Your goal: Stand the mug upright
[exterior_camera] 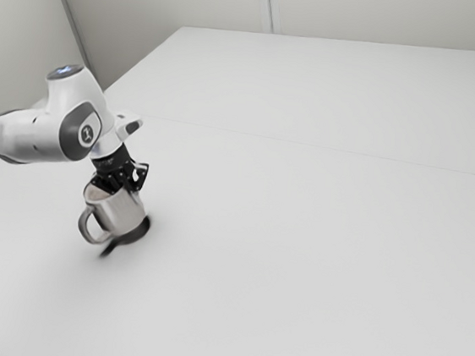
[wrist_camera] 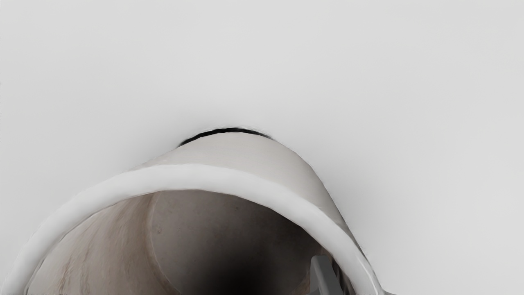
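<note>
The mug (exterior_camera: 122, 210) is at the table (exterior_camera: 297, 261), under the gripper (exterior_camera: 117, 177), in the exterior view's left half. It is mouth-up: its rim (wrist_camera: 204, 177) faces the gripper and its base is toward the table. The long axis of its body runs mostly up and down, yet in the exterior view it slants, with the mouth end toward the view's upper left and the base end toward the lower right. How much of that slant is a real lean, the pictures do not settle. The handle (exterior_camera: 86, 225) sticks out from the side of the body, toward the exterior view's left and its near side.

A dark shadow (exterior_camera: 137, 233) curves around the foot of the mug, and a dark streak (exterior_camera: 109, 248) lies on the table just beside the handle's lower end. Whether the base sits flat on the table or is slightly off it cannot be made out.

The arm (exterior_camera: 36, 136) comes in from the exterior view's left, and the gripper points down into the mug's mouth. In the wrist view a grey part of the gripper is inside the rim, near the inner wall (wrist_camera: 102, 246). Whether the jaws stand wide or narrow, or hold the mug's wall, cannot be told.
</note>
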`<act>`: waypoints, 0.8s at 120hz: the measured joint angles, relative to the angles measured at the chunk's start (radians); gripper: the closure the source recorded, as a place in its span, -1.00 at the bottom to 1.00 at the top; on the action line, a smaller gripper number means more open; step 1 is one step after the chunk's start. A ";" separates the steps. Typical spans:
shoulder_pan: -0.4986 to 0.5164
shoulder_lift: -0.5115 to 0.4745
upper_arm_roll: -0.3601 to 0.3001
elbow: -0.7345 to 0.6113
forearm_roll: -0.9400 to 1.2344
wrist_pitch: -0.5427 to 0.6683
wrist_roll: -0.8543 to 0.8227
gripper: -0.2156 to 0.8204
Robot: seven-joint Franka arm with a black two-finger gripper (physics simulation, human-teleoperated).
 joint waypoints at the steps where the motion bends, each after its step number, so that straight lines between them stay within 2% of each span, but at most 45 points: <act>1: -0.001 0.000 0.000 -0.001 0.001 0.001 -0.005 0.92; 82: -0.075 0.033 0.000 -0.030 0.087 0.001 -0.273 0.92; 96: -0.067 0.039 0.001 -0.020 0.105 -0.008 -0.288 0.43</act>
